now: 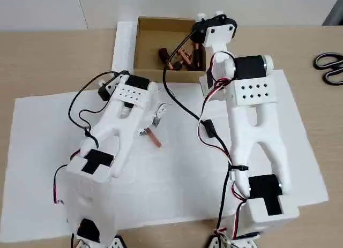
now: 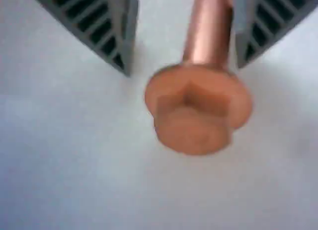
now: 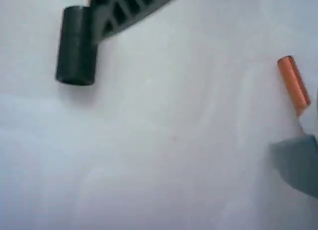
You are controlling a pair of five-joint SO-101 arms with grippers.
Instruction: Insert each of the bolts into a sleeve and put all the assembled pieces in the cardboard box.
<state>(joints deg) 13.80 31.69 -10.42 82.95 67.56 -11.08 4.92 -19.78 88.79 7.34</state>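
A copper bolt (image 2: pixel 196 111) lies between the fingers of my left gripper (image 2: pixel 181 46), its hex head towards the camera. Its shaft rests against one finger (image 2: pixel 253 36), with a clear gap to the other, so the gripper is open. From above, that bolt (image 1: pixel 155 138) is on the white sheet at the tip of the left gripper (image 1: pixel 151 125). A black sleeve (image 3: pixel 75 46) touches a part of my right gripper (image 3: pixel 107 16) above the sheet. The bolt's plain end (image 3: pixel 294 83) shows farther off. The cardboard box (image 1: pixel 143 42) holds several dark and copper pieces (image 1: pixel 179 58).
The white sheet (image 1: pixel 48 146) covers the middle of the wooden table. The right arm (image 1: pixel 249 92) stretches towards the box, and its cables (image 1: pixel 185 106) cross the sheet. Scissors (image 1: pixel 329 66) lie at the far right edge.
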